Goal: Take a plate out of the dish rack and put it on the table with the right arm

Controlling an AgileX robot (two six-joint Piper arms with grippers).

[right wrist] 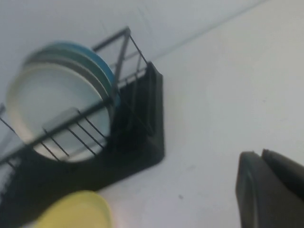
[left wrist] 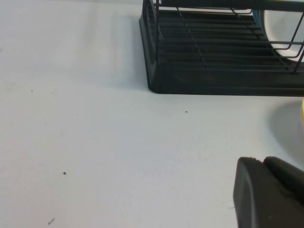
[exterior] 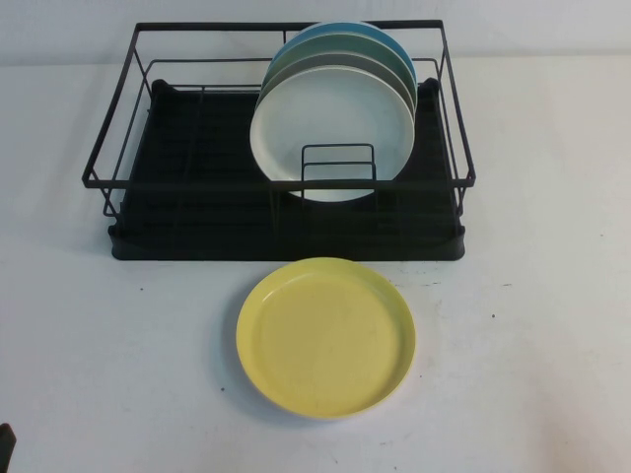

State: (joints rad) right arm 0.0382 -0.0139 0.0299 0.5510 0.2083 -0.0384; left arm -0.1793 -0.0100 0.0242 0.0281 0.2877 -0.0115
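The white plate (exterior: 335, 128) stands on edge at the front of a row of plates in the black wire dish rack (exterior: 197, 197), behind the small wire holder (exterior: 337, 163). It also shows in the right wrist view (right wrist: 47, 104). My right gripper (right wrist: 260, 152) is out of the high view. It is shut and empty, well above the white table (exterior: 118, 374), well apart from the rack's corner (right wrist: 142, 137). My left gripper (left wrist: 259, 159) is shut and empty over the table, short of the rack's tray (left wrist: 213, 76).
A yellow plate (exterior: 325, 335) lies flat on the table just in front of the rack. Grey, green and blue plates (exterior: 389, 54) stand behind the white one. A dark bit of the left arm (exterior: 5, 448) shows at the high view's bottom left corner.
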